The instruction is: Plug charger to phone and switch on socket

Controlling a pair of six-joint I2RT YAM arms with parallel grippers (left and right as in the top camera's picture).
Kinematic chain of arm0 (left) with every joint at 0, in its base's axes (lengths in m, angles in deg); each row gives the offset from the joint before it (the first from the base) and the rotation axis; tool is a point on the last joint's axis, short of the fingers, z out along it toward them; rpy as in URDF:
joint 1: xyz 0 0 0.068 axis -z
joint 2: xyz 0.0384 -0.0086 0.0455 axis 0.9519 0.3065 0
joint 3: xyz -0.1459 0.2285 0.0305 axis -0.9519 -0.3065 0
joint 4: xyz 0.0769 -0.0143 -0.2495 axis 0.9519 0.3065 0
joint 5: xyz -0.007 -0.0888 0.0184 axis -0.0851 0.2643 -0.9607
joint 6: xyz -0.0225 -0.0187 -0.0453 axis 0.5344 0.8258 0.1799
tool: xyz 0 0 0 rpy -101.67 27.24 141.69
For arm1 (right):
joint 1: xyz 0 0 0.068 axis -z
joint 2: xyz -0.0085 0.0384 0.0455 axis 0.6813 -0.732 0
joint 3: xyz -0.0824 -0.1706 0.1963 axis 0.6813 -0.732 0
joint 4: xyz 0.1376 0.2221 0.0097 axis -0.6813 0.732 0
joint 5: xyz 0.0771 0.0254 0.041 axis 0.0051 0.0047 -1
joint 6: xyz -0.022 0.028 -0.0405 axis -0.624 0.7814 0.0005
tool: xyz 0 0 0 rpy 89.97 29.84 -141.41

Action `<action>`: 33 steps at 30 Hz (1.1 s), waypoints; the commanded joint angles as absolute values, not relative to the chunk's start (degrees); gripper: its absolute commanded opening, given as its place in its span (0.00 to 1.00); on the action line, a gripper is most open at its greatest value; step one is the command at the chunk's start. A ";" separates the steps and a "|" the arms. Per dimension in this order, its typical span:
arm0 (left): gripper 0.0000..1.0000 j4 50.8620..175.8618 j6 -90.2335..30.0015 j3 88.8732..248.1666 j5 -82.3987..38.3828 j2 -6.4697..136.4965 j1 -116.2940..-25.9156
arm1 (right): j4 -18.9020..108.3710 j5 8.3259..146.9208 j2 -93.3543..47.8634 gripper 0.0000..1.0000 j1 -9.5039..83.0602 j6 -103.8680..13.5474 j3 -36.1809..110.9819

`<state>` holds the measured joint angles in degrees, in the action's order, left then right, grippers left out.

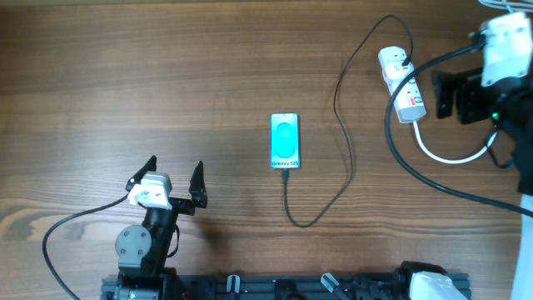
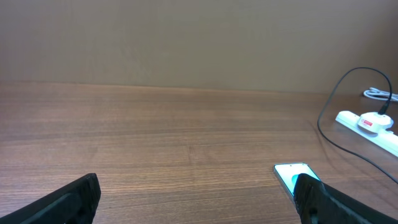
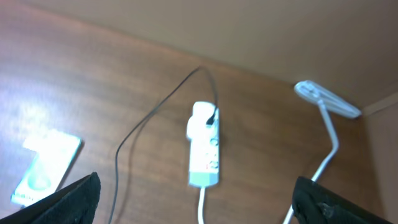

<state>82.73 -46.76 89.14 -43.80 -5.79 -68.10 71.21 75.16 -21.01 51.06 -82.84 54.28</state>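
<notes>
The phone [image 1: 285,142] lies flat mid-table with its teal screen lit; it also shows in the left wrist view [image 2: 291,177] and the right wrist view [image 3: 46,168]. The thin black charger cable [image 1: 343,142] runs from the white socket [image 1: 401,83], loops toward the front and meets the phone's near end; I cannot tell whether its tip is seated. My left gripper [image 1: 175,177] stands open left of the phone, holding nothing. My right gripper [image 1: 440,93] hangs open just right of the socket [image 3: 204,146], above the table.
The socket's thick white cord [image 1: 445,154] curls toward the right edge under my right arm and shows again in the right wrist view [image 3: 329,137]. The arms' black cables trail at the front left and far right. Bare wooden table [image 1: 125,75] fills the left half.
</notes>
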 commanded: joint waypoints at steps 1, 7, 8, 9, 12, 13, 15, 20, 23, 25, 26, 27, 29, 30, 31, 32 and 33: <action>1.00 83.10 -46.41 88.96 -43.95 -6.14 -68.03 | 70.12 73.37 -18.98 1.00 49.62 -84.59 44.01; 1.00 83.10 -46.41 88.96 -43.95 -6.16 -68.03 | 56.85 61.04 -17.75 1.00 49.53 -84.57 19.95; 1.00 83.10 -46.41 88.96 -43.95 -6.14 -68.03 | 53.82 59.14 -17.75 1.00 49.53 -84.57 16.34; 1.00 83.10 -46.41 88.96 -43.95 -6.16 -68.03 | 50.49 57.22 -17.75 1.00 49.53 -84.55 12.80; 1.00 83.10 -46.41 88.96 -43.95 -6.16 -68.03 | 36.90 50.64 -17.73 1.00 49.53 -84.35 0.41; 1.00 83.10 -46.41 88.96 -43.95 -6.16 -68.03 | 31.98 48.87 -17.73 1.00 49.53 -84.35 -3.40; 1.00 83.10 -46.41 88.96 -43.95 -6.16 -68.03 | 23.02 46.18 -17.73 1.00 49.53 -84.33 -10.17; 1.00 83.10 -46.41 88.96 -43.95 -6.16 -68.03 | 9.88 45.72 -17.75 1.00 49.51 -82.80 -19.74; 1.00 83.10 -46.41 88.96 -43.95 -6.16 -68.03 | 3.37 45.79 -17.75 1.00 48.79 -82.97 -21.91; 1.00 83.10 -46.41 88.96 -43.95 -6.16 -68.03 | -1.07 47.06 -17.75 1.00 47.19 -83.08 -23.22; 1.00 83.10 -46.41 88.96 -43.95 -6.16 -68.03 | -2.68 48.59 -17.75 1.00 46.08 -83.10 -24.07; 1.00 83.10 -46.41 88.96 -43.95 -6.16 -68.03 | -3.86 50.60 -17.75 1.00 44.83 -83.08 -25.06; 1.00 83.10 -46.41 88.96 -43.95 -6.16 -68.03 | -5.79 53.20 -17.75 1.00 43.02 -83.06 -26.78; 1.00 83.10 -46.41 88.96 -43.95 -6.16 -68.03 | -7.71 53.83 -17.75 1.00 42.36 -83.06 -27.79; 1.00 83.10 -46.41 88.96 -43.95 -6.16 -68.03 | -9.66 53.99 -17.75 1.00 42.06 -82.97 -28.68; 1.00 83.10 -46.41 88.96 -43.95 -6.14 -68.03 | -10.55 54.01 -17.73 1.00 42.03 -82.82 -29.14; 1.00 83.10 -46.41 88.96 -43.95 -6.16 -68.03 | -10.84 54.03 -17.71 1.00 42.03 -82.82 -29.34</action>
